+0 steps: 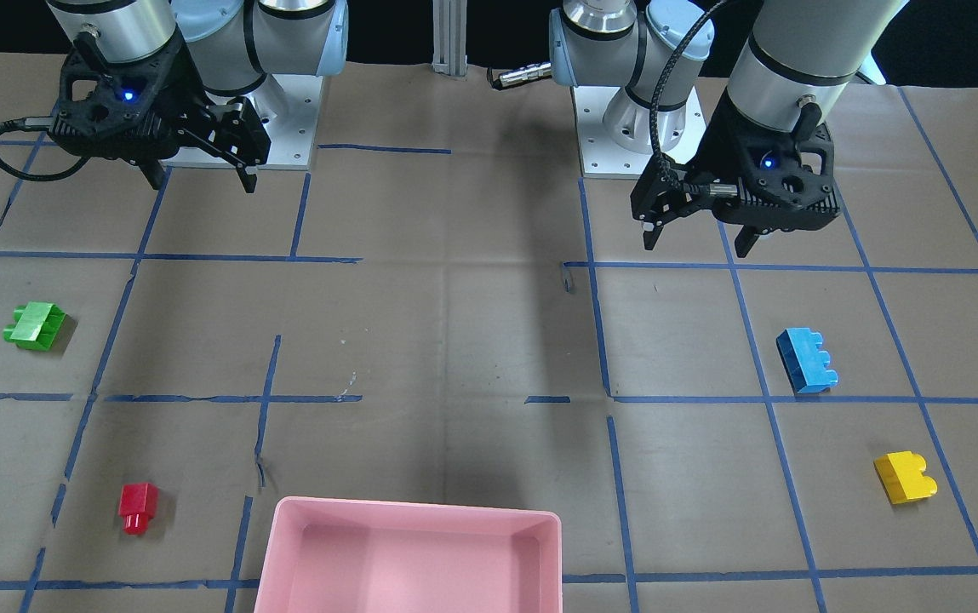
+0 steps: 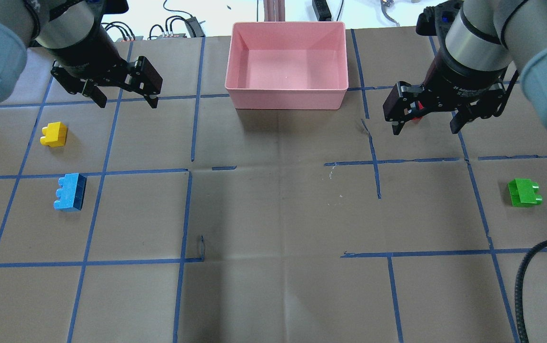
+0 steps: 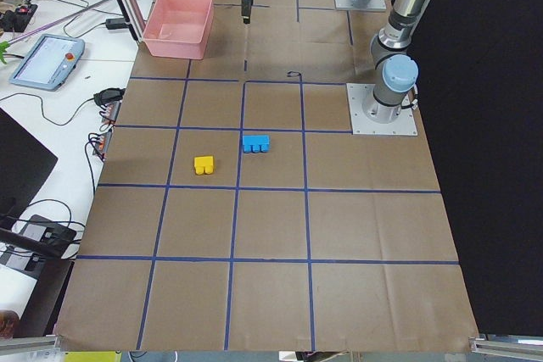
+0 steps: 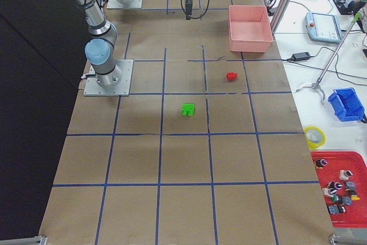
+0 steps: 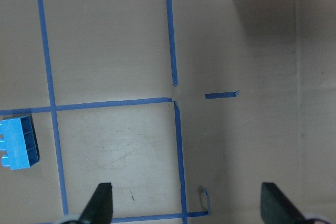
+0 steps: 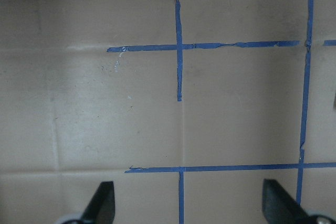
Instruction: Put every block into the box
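The pink box (image 2: 286, 90) stands empty at the table's far middle, the near middle in the front view (image 1: 420, 509). The yellow block (image 2: 54, 134) and the blue block (image 2: 70, 192) lie on the left side. The green block (image 2: 524, 192) lies at the right. The red block (image 1: 138, 507) lies right of the box, mostly hidden under my right gripper in the overhead view. My left gripper (image 2: 127, 105) hovers open and empty nearer me than the yellow block. My right gripper (image 2: 424, 132) hovers open and empty nearer me than the red block. The left wrist view shows the blue block (image 5: 18, 142).
Brown paper with blue tape grid lines covers the table (image 2: 278, 214). A black cable (image 2: 528, 276) loops in at the near right. Both arm bases (image 1: 637, 128) stand on the robot's side. Off the table there are a tablet (image 3: 49, 61) and a red tray (image 4: 338, 187).
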Action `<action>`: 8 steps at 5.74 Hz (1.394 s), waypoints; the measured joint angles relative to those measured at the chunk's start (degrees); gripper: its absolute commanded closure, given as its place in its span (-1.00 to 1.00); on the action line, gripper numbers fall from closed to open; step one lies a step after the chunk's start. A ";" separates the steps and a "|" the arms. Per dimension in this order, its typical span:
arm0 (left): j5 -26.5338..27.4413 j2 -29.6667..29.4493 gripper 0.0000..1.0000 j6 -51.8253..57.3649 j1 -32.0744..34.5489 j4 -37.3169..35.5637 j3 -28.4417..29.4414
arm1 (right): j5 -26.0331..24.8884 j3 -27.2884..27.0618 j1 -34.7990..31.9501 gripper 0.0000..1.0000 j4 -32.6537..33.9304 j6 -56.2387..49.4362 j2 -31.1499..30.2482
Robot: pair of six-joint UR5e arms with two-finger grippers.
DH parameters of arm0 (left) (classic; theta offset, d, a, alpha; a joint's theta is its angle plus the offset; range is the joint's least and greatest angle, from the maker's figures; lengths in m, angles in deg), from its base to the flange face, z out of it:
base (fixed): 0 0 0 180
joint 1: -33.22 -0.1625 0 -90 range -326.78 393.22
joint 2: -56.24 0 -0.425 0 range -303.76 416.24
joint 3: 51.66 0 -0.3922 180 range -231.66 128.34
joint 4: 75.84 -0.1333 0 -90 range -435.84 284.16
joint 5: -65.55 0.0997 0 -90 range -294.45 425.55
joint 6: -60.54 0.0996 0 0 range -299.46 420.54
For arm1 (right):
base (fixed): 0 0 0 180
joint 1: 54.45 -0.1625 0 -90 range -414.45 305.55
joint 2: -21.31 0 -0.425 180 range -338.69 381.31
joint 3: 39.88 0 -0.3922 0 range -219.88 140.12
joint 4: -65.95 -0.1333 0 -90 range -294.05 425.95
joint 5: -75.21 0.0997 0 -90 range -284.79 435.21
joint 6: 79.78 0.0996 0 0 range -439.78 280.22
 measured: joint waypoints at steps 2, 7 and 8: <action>-0.12 -0.20 -1.00 0.14 -7.41 0.26 1.12 | -0.01 -0.40 0.00 -1.00 0.06 0.03 -0.06; -0.14 -0.11 -0.98 9.01 -28.45 0.29 -3.88 | -0.11 -0.83 6.92 -1.00 -0.73 -0.29 0.18; -0.06 0.47 -0.96 13.30 -30.48 -0.12 -7.03 | -0.02 -0.86 10.84 -1.00 -1.16 -0.29 0.28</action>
